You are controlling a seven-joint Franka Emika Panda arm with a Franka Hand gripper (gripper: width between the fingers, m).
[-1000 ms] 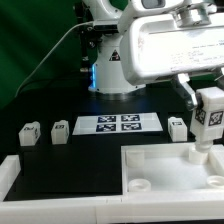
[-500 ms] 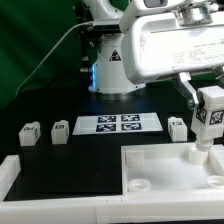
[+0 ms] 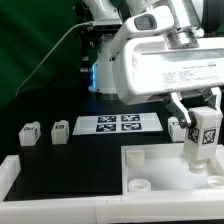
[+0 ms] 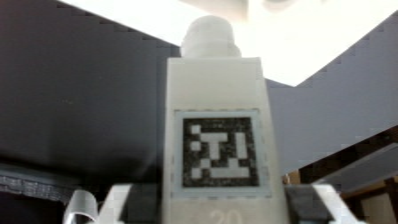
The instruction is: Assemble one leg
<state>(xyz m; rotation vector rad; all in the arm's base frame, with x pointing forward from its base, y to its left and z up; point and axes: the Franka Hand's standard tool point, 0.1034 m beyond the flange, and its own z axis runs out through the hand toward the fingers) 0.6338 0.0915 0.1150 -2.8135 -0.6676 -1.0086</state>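
1. Jaws of the two-finger gripper [image 3: 201,112] are clamped on the upper part of a small white plastic block-like leg [image 3: 205,138]. The gap is only as wide as the leg, with one dark finger [image 3: 181,106] on each side.
2. Wrist view: the same leg fills the middle, with dark finger pads [image 4: 121,203] pressed to its two sides at the near end. A black-and-white square tag [image 4: 222,152] is on the face towards the camera. A narrower rounded tip [image 4: 210,38] is at the far end.
3. Exterior view: the leg hangs upright from the jaws, tagged face towards the camera.
4. Its lower end is over the far corner, on the exterior view's right, of a large flat white plastic slab [image 3: 165,165] with round corner sockets. It is white on white there, so I cannot tell whether the leg touches the slab or sits in a socket.
5. One round socket [image 3: 140,185] shows at the slab's near corner, on the exterior view's left, well apart from the held leg.
6. Three spare legs, small, white and tagged, lie on the black table [image 3: 80,150]. Two [image 3: 28,132] [image 3: 60,130] are near each other at the exterior view's left. The third [image 3: 176,127] is just beside the held leg and partly hidden by the gripper.
7. The marker board [image 3: 118,124], thin, flat and white with four tags, lies between the left pair and the third spare leg.
8. A raised white plastic rail [image 3: 12,168] runs along the table's near edge, at the exterior view's left of the slab.
9. The white arm housing [image 3: 165,65] looms above the gripper.
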